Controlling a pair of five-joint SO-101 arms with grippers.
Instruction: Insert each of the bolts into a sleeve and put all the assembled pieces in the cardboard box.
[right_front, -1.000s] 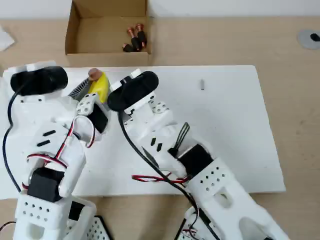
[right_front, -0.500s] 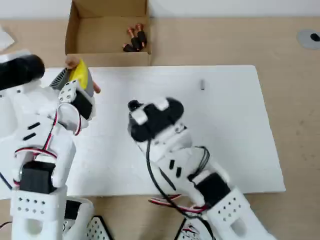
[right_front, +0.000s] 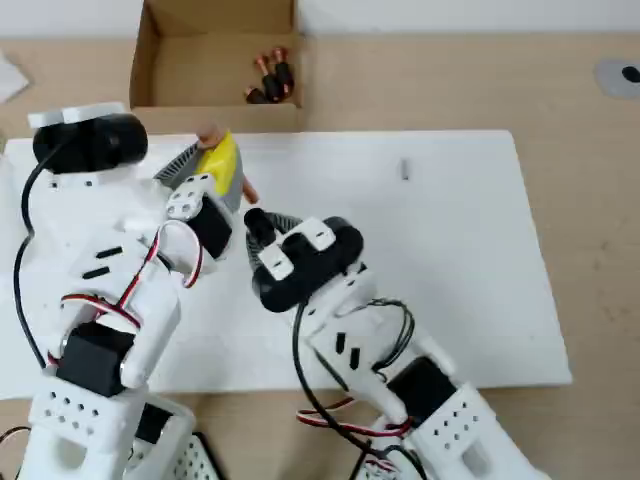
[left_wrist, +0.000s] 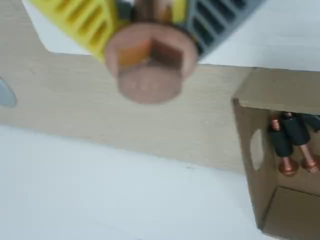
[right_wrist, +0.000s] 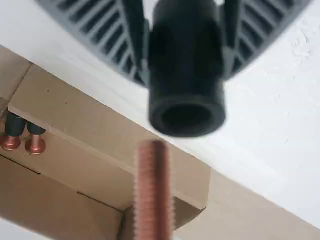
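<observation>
In the high view, nearest the bottom edge, the white board (right_front: 450, 280) is laid across the wooden table (right_front: 590, 200), and both arms are stationed over it. At frame centre the right gripper (right_front: 265, 226) is closed on a black sleeve (right_front: 258, 217), held clear of the board with its open bore turned toward the upper left. Just beyond it, the left gripper (right_front: 222, 166) is clamped on a copper bolt (right_front: 247, 189), with the head at the upper end and the threaded tip aimed down and right at the sleeve. In the right wrist view the thread is seen just short of the bore, set a little to one side and not yet entered. In the board's upper right a small dark piece (right_front: 404, 168) is seen; its kind cannot be told. Farthest off, at upper left, the cardboard box (right_front: 145, 60) is placed, with assembled pieces (right_front: 270, 78) in its right corner. Insertion is judged to be the step in hand. If the offset is not corrected, the sleeve rim may be struck by the tip. The bolt could then be twisted in the jaws, or either part knocked free and dropped.
</observation>
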